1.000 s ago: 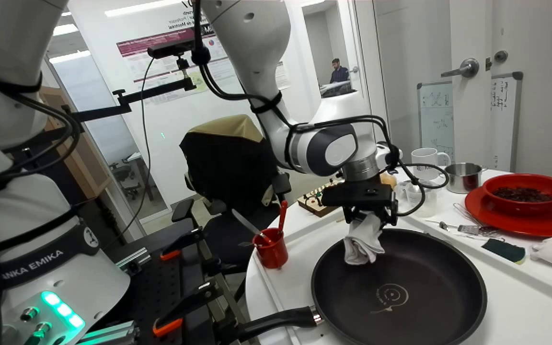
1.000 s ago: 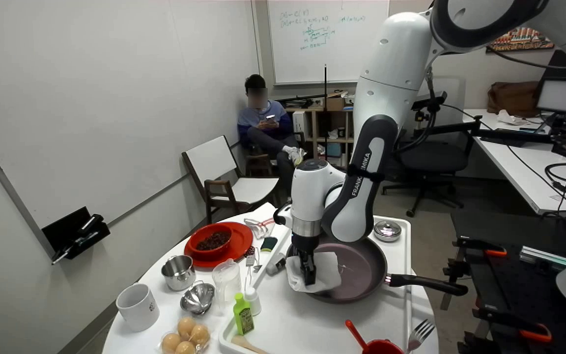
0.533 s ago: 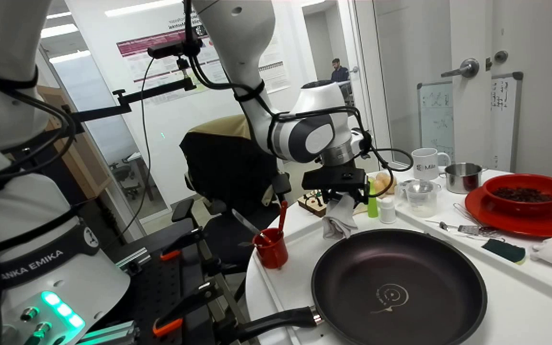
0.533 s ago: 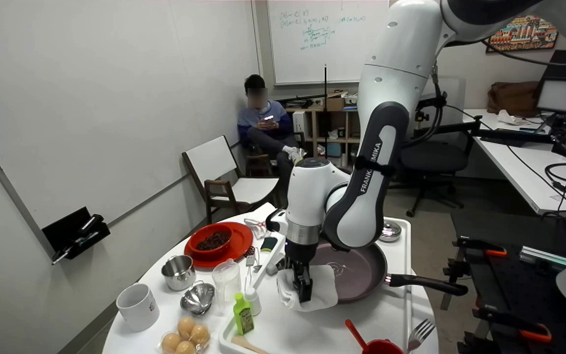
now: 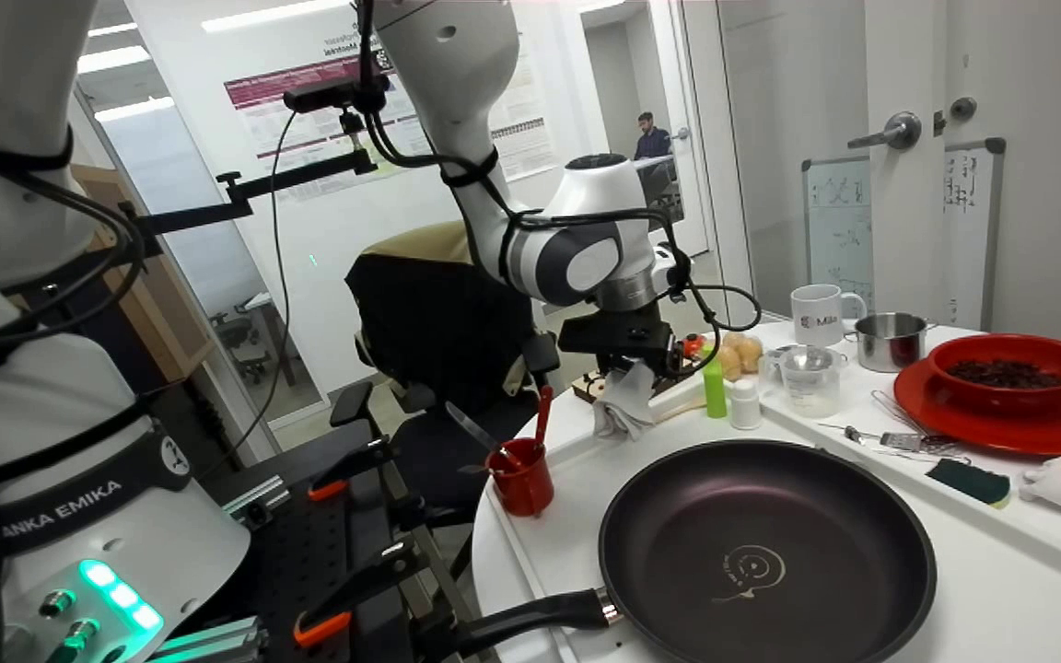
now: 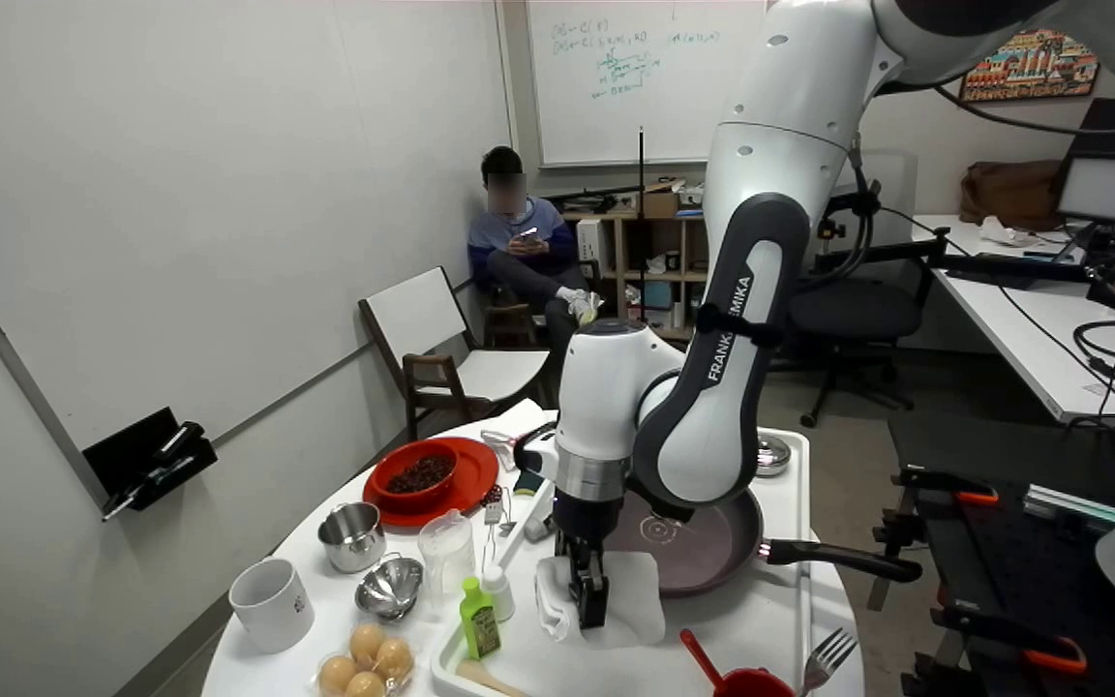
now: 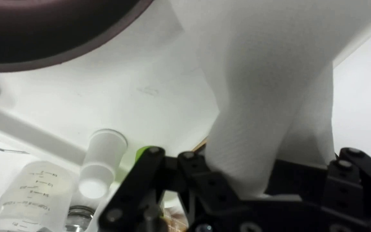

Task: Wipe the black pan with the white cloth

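The black pan [image 5: 825,525] lies on the white tray [image 6: 712,634] with its handle over the tray's edge. It also shows in an exterior view [image 6: 712,552] and at the upper left of the wrist view [image 7: 60,48]. My gripper [image 6: 591,605] points down beside the pan, outside its rim, and is shut on the white cloth [image 6: 635,600]. The cloth hangs bunched under the gripper in an exterior view [image 5: 623,410] and fills the middle of the wrist view [image 7: 253,106], hiding the fingertips. I cannot tell whether its lower edge touches the tray.
A green bottle [image 6: 478,620] and a white shaker [image 6: 497,592] stand close to the cloth. A wooden spoon [image 6: 490,678] lies on the tray. A red cup [image 5: 523,479] with cutlery stands at its edge. A measuring cup [image 6: 446,552], mug [image 6: 272,605] and red plate [image 6: 475,474] stand beyond.
My gripper has moved with the cloth from inside the pan, over its rim, to above the bare tray beside it, and has gone higher. The pan has not moved.
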Robot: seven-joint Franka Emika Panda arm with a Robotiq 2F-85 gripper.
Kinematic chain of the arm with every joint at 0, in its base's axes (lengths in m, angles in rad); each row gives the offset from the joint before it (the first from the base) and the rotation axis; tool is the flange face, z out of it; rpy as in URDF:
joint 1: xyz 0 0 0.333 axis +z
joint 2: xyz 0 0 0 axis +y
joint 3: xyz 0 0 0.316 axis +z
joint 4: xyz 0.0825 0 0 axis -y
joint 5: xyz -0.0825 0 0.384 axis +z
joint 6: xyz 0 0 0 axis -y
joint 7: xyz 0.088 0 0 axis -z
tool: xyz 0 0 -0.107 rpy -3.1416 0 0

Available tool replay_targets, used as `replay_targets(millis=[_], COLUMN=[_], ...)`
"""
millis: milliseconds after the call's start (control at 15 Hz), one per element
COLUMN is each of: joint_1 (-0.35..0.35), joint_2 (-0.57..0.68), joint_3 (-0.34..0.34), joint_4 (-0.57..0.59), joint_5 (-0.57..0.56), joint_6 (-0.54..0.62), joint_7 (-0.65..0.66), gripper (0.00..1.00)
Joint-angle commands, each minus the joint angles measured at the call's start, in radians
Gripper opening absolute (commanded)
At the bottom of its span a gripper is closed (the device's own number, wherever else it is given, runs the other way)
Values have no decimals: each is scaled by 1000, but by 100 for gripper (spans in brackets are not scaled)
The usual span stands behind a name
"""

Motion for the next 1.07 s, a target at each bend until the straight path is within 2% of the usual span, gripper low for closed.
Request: replay_targets(millis=[0, 67, 133, 267, 467, 800, 867, 1000], joint_1=[61, 72, 82, 97, 114, 118, 118, 118], joint_2=[42, 51, 64, 87, 113, 138, 140, 142], joint_3=[-51, -61, -71, -82, -91, -88, -88, -87], joint_4=[56, 66, 80, 105, 137, 175, 180, 183], joint_5=[36, 37, 37, 40, 45, 53, 54, 56], joint_6=[-38, -52, -65, -91, -119, -145, -148, -150], joint_7=[40, 47, 51, 57, 61, 58, 57, 55], gripper=[4, 6, 31, 36, 60, 95, 99, 100])
